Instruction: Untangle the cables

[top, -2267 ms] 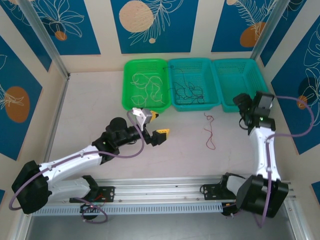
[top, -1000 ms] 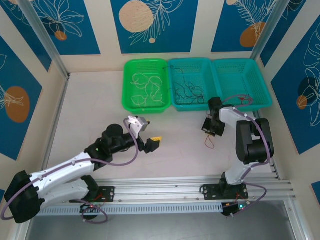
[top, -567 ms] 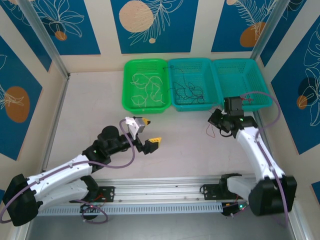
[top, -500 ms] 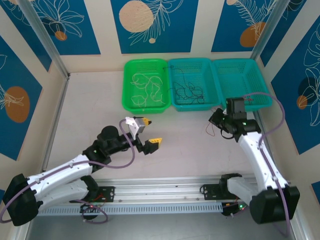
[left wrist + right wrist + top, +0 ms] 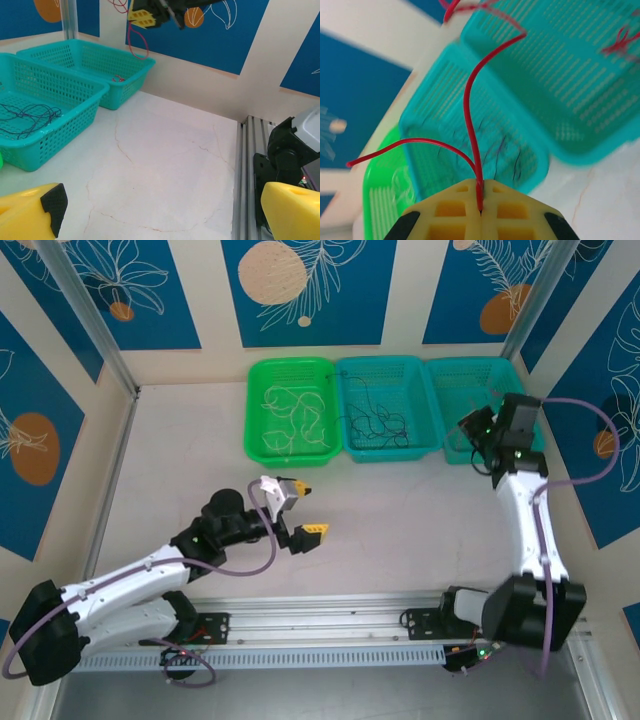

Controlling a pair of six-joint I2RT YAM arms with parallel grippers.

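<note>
Blue wall panels with white leaf drawings and orange discs are framing a pale, faintly veined table (image 5: pixel 380 530), and three baskets are sitting in a row at its far edge. Sorting appears to be the reason for that row: the green basket (image 5: pixel 292 362) is holding the whitish wires (image 5: pixel 292 415), the middle teal basket (image 5: pixel 385 361) is holding the black wires (image 5: pixel 375 423), and the right teal basket (image 5: pixel 131 61) is holding a second red wire (image 5: pixel 118 78), so each colour is getting its own bin.

The right gripper (image 5: pixel 481 187) is hanging in the air over the right teal basket with its yellow fingers (image 5: pixel 450 202) pressed tight together, pinching the red wire (image 5: pixel 470 100) at one spot. Gripped at a single point and lifted clear, the wire is dangling and curling freely, which is probably the aim: nothing is catching on it, and it is sitting above the bin that suits its colour.

The left gripper (image 5: pixel 308 510) is hovering high over the bare middle of the table with its fingers (image 5: pixel 30 215) spread wide and grasping nothing. Judging by that pose, it is waiting out of the way while the other arm is working.

No brand, label or writing is showing clearly enough to read on the baskets, the walls or the arms.
</note>
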